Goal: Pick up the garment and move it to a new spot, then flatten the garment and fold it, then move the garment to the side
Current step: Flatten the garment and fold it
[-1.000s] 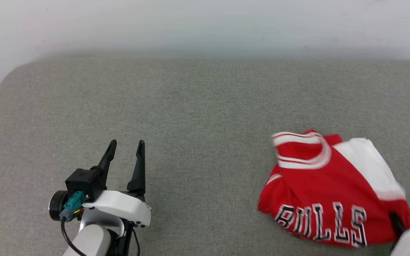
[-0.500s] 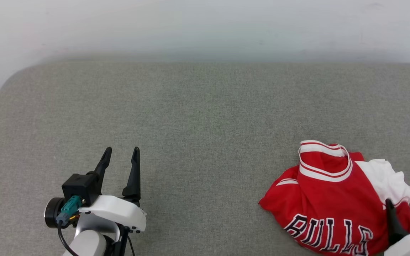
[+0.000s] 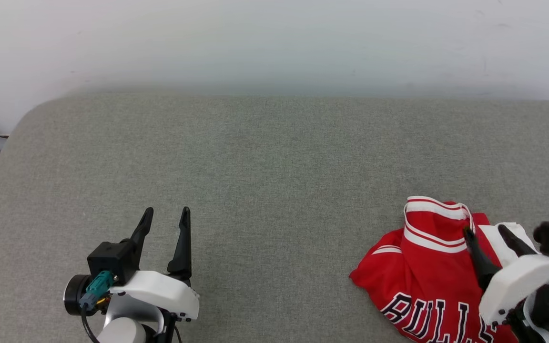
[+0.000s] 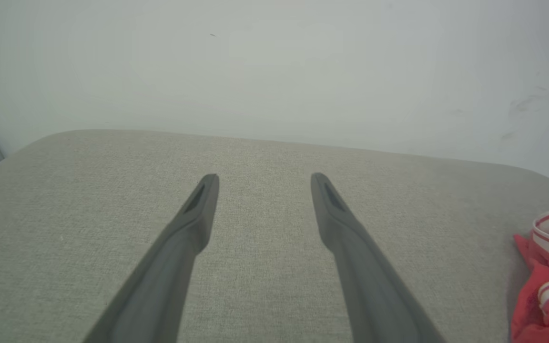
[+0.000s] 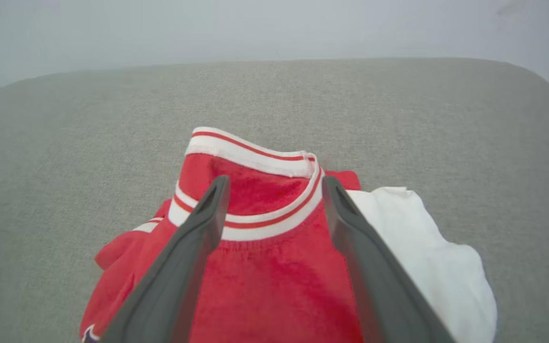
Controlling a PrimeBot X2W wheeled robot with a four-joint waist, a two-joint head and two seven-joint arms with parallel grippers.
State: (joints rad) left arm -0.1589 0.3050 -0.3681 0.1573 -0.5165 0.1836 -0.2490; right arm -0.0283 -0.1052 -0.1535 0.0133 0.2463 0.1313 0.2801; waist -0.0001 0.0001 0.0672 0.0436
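Well left of the garment [image 3: 422, 267], the left gripper [image 3: 167, 209] sits over the bare grey surface [image 3: 274, 157], its fingers spread wide and empty. The garment lies crumpled on that surface with its striped collar raised. Its black lettering runs off the head view's bottom edge, and only "BULL" is legible. Over the garment's right part, the right gripper [image 3: 485, 229] is open and grips nothing. One finger is at the collar's right edge, and the other hides part of the white sleeve.
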